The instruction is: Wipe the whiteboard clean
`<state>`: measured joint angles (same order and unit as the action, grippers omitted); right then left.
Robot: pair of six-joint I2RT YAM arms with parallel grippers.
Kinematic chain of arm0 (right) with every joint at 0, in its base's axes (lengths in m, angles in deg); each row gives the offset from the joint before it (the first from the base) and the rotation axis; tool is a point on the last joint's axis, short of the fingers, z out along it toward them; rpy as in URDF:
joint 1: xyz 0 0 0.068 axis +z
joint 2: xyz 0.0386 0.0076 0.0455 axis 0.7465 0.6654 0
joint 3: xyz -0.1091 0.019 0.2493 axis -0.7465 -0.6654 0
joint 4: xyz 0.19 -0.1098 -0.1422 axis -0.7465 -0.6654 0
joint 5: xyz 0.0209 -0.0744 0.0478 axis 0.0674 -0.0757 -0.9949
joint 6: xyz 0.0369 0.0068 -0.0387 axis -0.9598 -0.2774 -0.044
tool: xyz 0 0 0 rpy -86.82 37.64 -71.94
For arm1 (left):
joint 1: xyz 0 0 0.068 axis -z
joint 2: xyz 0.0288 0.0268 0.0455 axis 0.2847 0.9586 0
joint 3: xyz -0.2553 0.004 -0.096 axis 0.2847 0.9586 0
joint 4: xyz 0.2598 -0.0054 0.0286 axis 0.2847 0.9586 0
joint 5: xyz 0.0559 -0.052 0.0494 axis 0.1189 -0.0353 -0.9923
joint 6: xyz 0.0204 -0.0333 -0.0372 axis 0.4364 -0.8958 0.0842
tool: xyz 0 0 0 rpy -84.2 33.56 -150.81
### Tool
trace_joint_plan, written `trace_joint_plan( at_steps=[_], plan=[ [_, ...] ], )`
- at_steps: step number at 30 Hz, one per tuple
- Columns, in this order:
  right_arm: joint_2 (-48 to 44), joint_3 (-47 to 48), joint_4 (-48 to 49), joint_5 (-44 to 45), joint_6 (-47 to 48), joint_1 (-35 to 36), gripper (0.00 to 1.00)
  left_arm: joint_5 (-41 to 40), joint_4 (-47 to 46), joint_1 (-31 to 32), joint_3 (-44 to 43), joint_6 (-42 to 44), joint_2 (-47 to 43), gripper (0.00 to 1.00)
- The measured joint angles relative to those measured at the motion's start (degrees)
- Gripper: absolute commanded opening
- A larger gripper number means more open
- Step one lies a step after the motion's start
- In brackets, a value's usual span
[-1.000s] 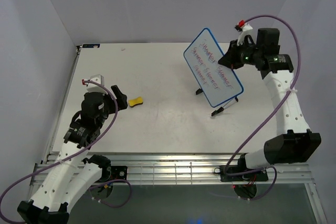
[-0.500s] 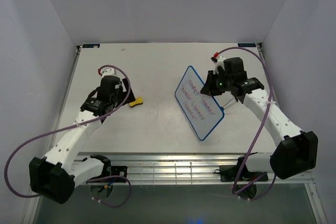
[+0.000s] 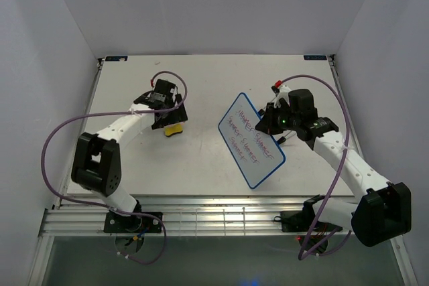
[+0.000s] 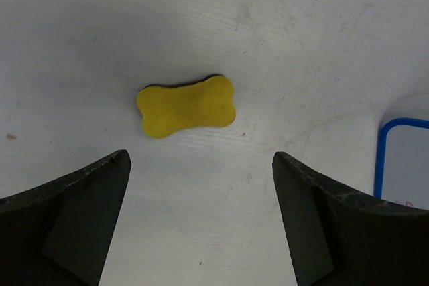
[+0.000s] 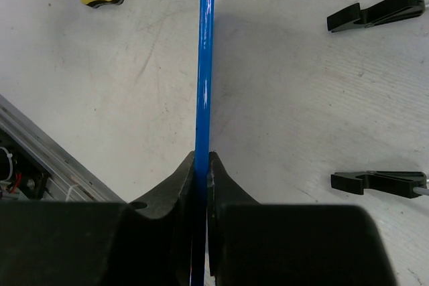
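Top external view gives me the whiteboard right of centre on the table, tilted, with its written face turned up toward the camera and the left arm. Three red-purple handwritten lines run across it, and the thin blue rim shows all round. My right end effector has it by the upper right edge. On the right wrist camera the whiteboard is edge-on, a thin blue line running straight up the picture, and the right end effector is clamped on that rim with a finger pressed against each face. Two black feet stick out on thin wire from the back of the board, over the table; I cannot tell whether they touch it.

Left of the board, well apart from it, a yellow bone-shaped sponge lies flat on the table. My left end effector hangs right over it. On the left wrist camera the left end effector is spread wide and holds nothing; the sponge sits just beyond the fingertips, roughly centred between them and touching neither
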<state>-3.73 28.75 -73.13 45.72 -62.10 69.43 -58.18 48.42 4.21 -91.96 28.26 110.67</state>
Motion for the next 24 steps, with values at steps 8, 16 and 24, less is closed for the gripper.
trace_joint_plan(
  at_steps=[8,16,24],
  plan=[
    [-1.4,-1.8,1.2,-3.0,1.2,0.3,0.08,11.5,0.3,0.0,-11.9,20.5,11.8,0.98],
    [-1.7,-2.4,1.4,-5.6,3.3,0.3,0.08,17.4,0.7,-0.3,-10.5,43.2,11.4,0.98],
    [-1.6,-2.6,1.4,-7.7,5.7,0.3,0.08,19.0,1.3,-1.0,-6.3,54.9,14.4,0.98]
  ],
)
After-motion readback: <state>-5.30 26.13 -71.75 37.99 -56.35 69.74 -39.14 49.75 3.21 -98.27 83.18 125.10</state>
